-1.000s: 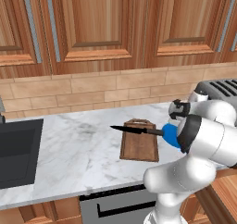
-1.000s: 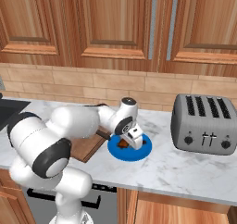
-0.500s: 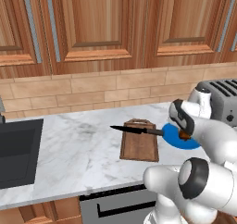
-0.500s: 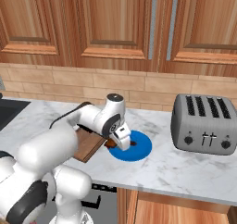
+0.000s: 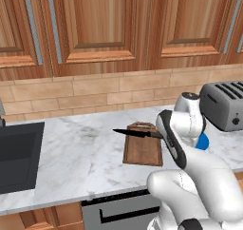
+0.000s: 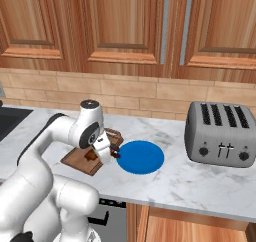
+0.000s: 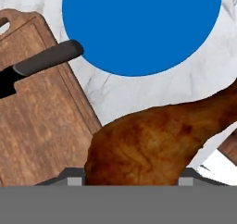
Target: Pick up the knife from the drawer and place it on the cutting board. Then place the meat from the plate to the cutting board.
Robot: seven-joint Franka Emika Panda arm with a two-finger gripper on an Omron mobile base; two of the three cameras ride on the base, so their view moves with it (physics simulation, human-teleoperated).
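Note:
My gripper (image 6: pixel 113 151) is shut on the meat (image 7: pixel 152 144), a reddish-brown drumstick that hides the fingertips in the hand view. It hangs low over the counter, at the cutting board's right edge and just left of the plate. The blue plate (image 6: pixel 142 157) (image 7: pixel 139 24) (image 5: pixel 203 141) is bare. On the dark-brown cutting board (image 5: pixel 143 150) (image 6: pixel 80 160) (image 7: pixel 37 130) the black knife (image 5: pixel 135 133) (image 7: pixel 44 61) lies across the far end, its point sticking out past the left rim. The drawer is out of view below the counter.
A silver toaster (image 6: pixel 220 133) (image 5: pixel 225 105) stands on the marble counter right of the plate. A dark sink (image 5: pixel 16 155) is set in at the far left. Wooden cabinet doors hang above a brick backsplash.
The gripper has carried the meat left off the plate to the cutting board's edge, and the plate is now bare. Knife and board have not moved.

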